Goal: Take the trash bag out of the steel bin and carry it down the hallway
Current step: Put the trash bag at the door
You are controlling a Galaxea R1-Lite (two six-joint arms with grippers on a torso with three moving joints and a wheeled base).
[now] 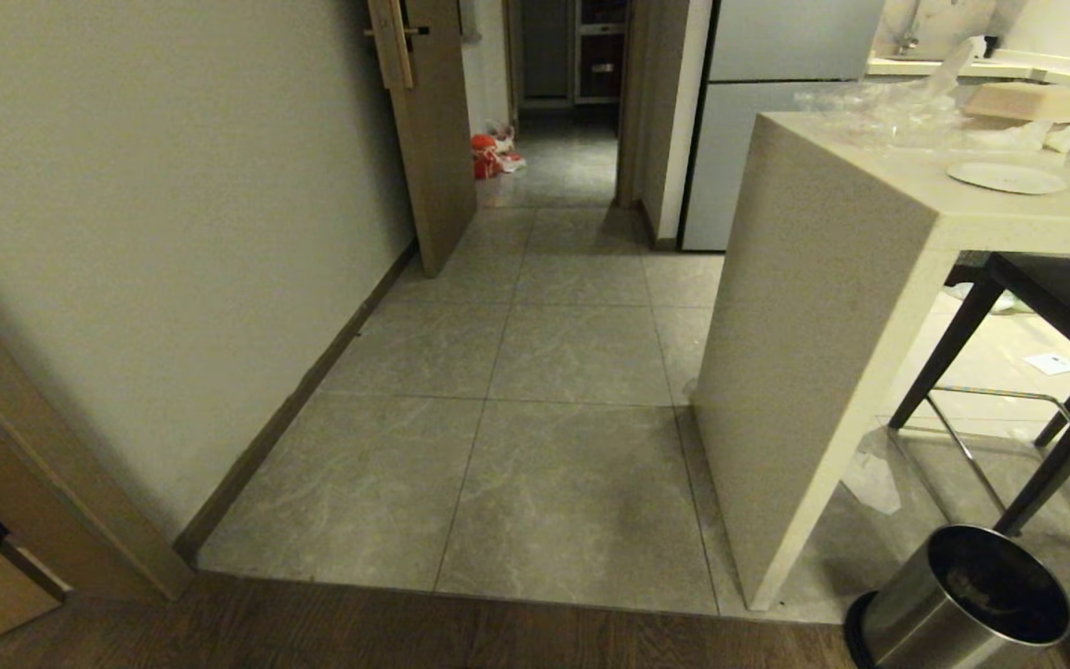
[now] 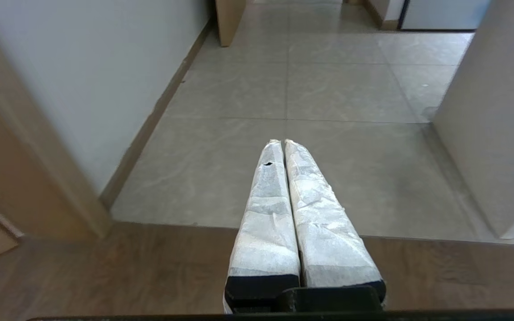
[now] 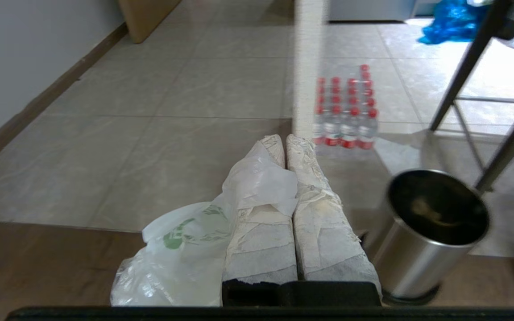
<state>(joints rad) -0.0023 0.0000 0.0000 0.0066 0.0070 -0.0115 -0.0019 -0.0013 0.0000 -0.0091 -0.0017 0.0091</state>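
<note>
Only the right wrist view shows the trash bag (image 3: pixel 181 254).

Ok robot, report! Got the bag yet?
Right gripper shut on trash bag. Left gripper shut, empty. Steel bin bagless. Hallway open ahead.

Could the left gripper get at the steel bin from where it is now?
Probably not directly. The left gripper, shut and empty, points down the hallway, and the steel bin sits off on the robot's right, beside the right gripper, which holds the trash bag.
</note>
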